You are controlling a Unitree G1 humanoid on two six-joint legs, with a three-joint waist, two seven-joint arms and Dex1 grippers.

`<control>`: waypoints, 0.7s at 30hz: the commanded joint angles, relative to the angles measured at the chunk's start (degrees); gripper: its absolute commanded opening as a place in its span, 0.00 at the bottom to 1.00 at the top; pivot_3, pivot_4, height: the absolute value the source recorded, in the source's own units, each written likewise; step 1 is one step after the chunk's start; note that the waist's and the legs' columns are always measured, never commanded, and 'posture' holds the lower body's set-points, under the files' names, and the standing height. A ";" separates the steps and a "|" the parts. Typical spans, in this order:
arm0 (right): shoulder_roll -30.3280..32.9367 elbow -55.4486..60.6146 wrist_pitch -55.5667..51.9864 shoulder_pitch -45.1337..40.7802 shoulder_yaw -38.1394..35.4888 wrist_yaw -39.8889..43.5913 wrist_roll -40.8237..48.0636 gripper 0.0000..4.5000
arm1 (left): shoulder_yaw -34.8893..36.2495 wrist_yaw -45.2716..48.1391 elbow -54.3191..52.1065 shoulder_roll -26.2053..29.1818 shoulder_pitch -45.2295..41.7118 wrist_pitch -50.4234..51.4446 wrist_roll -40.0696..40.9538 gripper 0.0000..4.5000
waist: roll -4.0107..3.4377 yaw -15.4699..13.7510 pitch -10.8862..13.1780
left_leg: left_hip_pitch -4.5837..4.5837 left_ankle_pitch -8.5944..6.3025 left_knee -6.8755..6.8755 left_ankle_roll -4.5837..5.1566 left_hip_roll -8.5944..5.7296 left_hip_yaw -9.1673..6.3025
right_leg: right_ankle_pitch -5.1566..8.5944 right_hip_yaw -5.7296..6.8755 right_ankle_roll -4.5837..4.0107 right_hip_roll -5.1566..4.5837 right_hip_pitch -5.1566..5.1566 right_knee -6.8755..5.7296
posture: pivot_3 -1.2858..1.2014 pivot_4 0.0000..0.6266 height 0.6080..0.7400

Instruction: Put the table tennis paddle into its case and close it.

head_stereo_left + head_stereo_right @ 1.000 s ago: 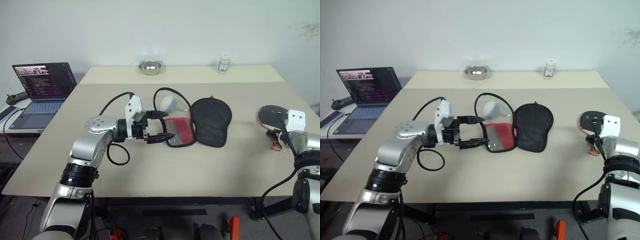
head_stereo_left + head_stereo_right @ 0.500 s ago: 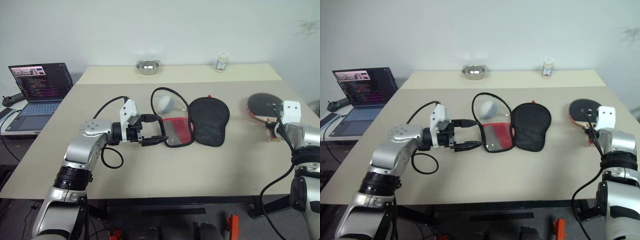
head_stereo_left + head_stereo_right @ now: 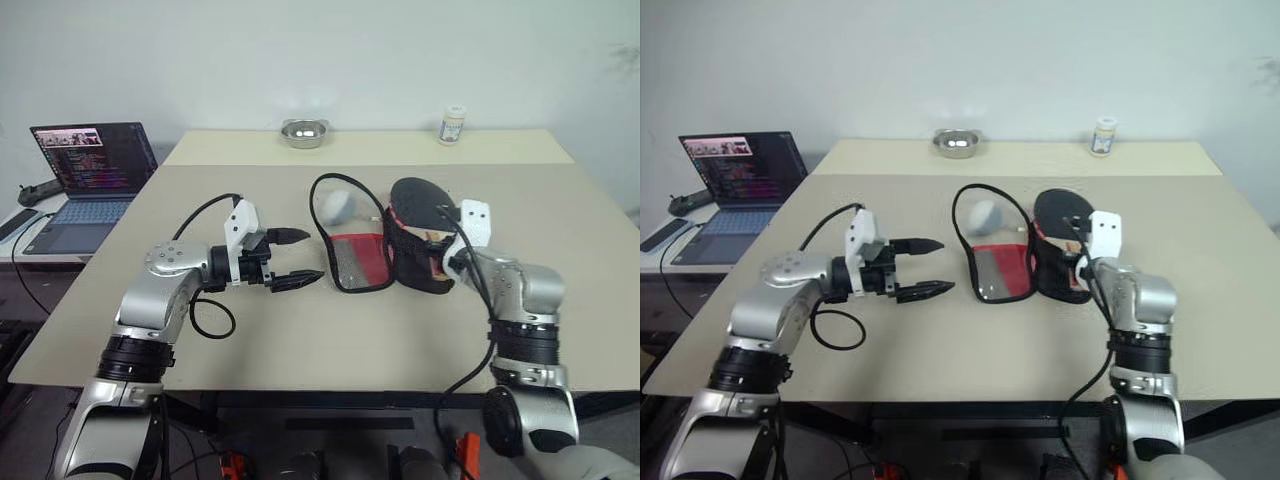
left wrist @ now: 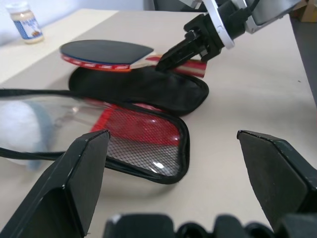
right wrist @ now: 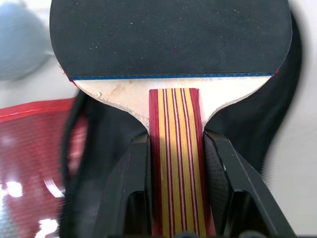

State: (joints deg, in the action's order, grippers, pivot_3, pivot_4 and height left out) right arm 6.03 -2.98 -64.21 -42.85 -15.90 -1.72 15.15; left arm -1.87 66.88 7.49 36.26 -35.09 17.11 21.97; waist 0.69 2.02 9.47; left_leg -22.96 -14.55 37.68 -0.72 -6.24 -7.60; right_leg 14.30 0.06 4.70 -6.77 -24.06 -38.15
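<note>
We held the paddle (image 5: 168,44) by its handle in our right gripper (image 5: 173,163), jaws clamped, blade pointing ahead over the black half of the case (image 3: 420,262) lying open mid-table, while our left gripper (image 3: 290,258) waited beside it, jaws apart.

Lab or office, beige table (image 3: 300,330), open laptop (image 3: 92,172)

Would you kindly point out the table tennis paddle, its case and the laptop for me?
table tennis paddle (image 4: 106,51), left wrist view, on the black rubber face.
case (image 3: 362,262), left eye view, on the red panel.
laptop (image 3: 92,160), left eye view, on the lit screen.
</note>
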 commanded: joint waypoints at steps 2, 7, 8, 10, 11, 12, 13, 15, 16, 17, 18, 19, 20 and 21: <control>-0.78 0.77 4.37 0.20 0.60 -1.01 -0.73 0.23 | 1.20 0.28 0.22 0.41 -0.46 -2.13 -0.34 1.00 | 0.00 -0.02 0.00 | 0.00 0.00 0.08 0.01 -0.01 0.00 | 0.00 -0.01 0.00 0.00 0.01 -0.06 | 0.52 0.24 1.00; -0.45 -3.42 8.18 0.26 1.20 -1.29 -1.92 0.23 | 1.25 0.44 0.94 0.39 -0.22 -3.11 -0.57 1.00 | 0.00 0.23 0.00 | 0.03 -0.01 0.14 0.01 -0.01 0.08 | 0.00 -0.12 0.00 0.02 -0.05 -0.26 | 0.52 0.24 1.00; -0.35 -4.20 8.82 0.10 1.29 -1.28 -2.05 0.23 | 1.25 0.47 1.01 0.41 -0.07 -3.32 -0.63 1.00 | 0.00 0.32 0.00 | 0.04 -0.01 0.15 0.01 -0.01 0.11 | 0.00 -0.16 0.00 0.02 -0.07 -0.32 | 0.52 0.24 1.00; -0.29 -5.86 10.15 -0.35 1.61 -1.34 -2.60 0.23 | 1.23 0.45 1.19 0.44 0.10 -3.64 -0.72 1.00 | 0.00 0.48 0.00 | 0.06 -0.01 0.15 0.01 -0.01 0.17 | 0.00 -0.26 0.00 0.03 -0.11 -0.39 | 0.52 0.24 1.00; -0.30 -6.39 10.56 -0.50 1.70 -1.34 -2.76 0.23 | 1.20 0.43 1.26 0.44 0.12 -3.75 -0.73 1.00 | 0.00 0.59 0.00 | 0.08 -0.01 0.16 0.02 -0.01 0.21 | 0.00 -0.31 0.00 0.03 -0.11 -0.41 | 0.52 0.24 1.00; -0.46 -7.03 11.07 -0.65 1.97 -1.41 -3.00 0.23 | 1.17 0.35 1.18 0.41 0.18 -3.76 -0.71 1.00 | 0.00 0.71 0.00 | 0.10 -0.01 0.16 0.02 -0.01 0.24 | 0.00 -0.35 0.00 0.04 -0.11 -0.44 | 0.52 0.24 1.00; -0.73 -7.52 11.34 -0.80 2.26 -1.51 -3.16 0.23 | 1.14 0.25 1.01 0.34 0.24 -3.73 -0.69 1.00 | 0.00 0.84 0.00 | 0.12 -0.01 0.17 0.03 -0.01 0.24 | 0.00 -0.37 0.00 0.05 -0.11 -0.46 | 0.52 0.24 1.00; -0.99 -8.10 11.70 -0.98 2.63 -1.65 -3.27 0.23 | 1.09 0.14 0.81 0.28 0.30 -3.67 -0.66 1.00 | 0.00 0.94 0.00 | 0.14 -0.01 0.18 0.03 0.00 0.26 | 0.01 -0.40 0.01 0.05 -0.11 -0.50 | 0.52 0.24 1.00; -1.29 -8.50 11.46 -1.15 2.59 -1.85 -3.14 0.23 | 1.05 0.03 0.69 0.22 0.31 -3.63 -0.68 1.00 | 0.00 0.98 0.00 | 0.14 -0.01 0.18 0.03 0.00 0.26 | 0.01 -0.40 0.01 0.05 -0.11 -0.50 | 0.52 0.24 1.00; -1.77 -8.94 11.46 -1.35 2.28 -2.10 -2.81 0.23 | 1.00 -0.11 0.48 0.16 0.28 -3.46 -0.66 1.00 | 0.00 0.99 0.00 | 0.15 -0.02 0.18 0.04 0.00 0.26 | 0.01 -0.41 0.00 0.06 -0.11 -0.52 | 0.52 0.24 1.00; -2.39 -9.34 11.71 -1.58 2.10 -2.54 -2.63 0.23 | 0.93 -0.31 0.17 0.10 0.22 -3.16 -0.64 1.00 | 0.00 1.02 0.00 | 0.15 -0.02 0.19 0.04 0.00 0.26 | 0.00 -0.41 0.00 0.06 -0.11 -0.53 | 0.52 0.24 1.00; -2.97 -9.57 11.85 -1.83 1.99 -2.82 -2.43 0.23 | 0.90 -0.46 0.00 0.07 0.09 -2.88 -0.60 1.00 | 0.00 1.09 0.00 | 0.16 -0.02 0.19 0.04 0.00 0.26 | 0.01 -0.42 0.00 0.07 -0.11 -0.53 | 0.52 0.24 1.00; -3.33 -9.69 11.99 -1.98 1.93 -2.99 -2.33 0.23 | 0.89 -0.55 -0.09 0.06 0.00 -2.70 -0.57 1.00 | 0.00 1.13 0.00 | 0.16 -0.02 0.19 0.04 0.01 0.26 | 0.01 -0.42 0.00 0.07 -0.11 -0.54 | 0.52 0.24 1.00; -3.64 -9.49 12.10 -2.13 2.23 -2.89 -2.30 0.31 | 0.92 -0.65 -0.13 0.05 -0.13 -2.52 -0.54 1.00 | 0.00 1.18 0.00 | 0.16 -0.02 0.19 0.04 0.01 0.27 | 0.00 -0.43 0.00 0.07 -0.12 -0.54 | 0.52 0.24 1.00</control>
State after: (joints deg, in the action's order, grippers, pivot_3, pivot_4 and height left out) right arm 2.99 -13.81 -53.70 -43.45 -13.99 -4.66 12.22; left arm -1.88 66.77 9.25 36.19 -34.34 14.64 21.23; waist 0.69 3.21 9.47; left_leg -22.80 -14.57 37.87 -0.69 -6.23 -7.33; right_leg 14.30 -0.38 4.71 -6.70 -24.18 -38.70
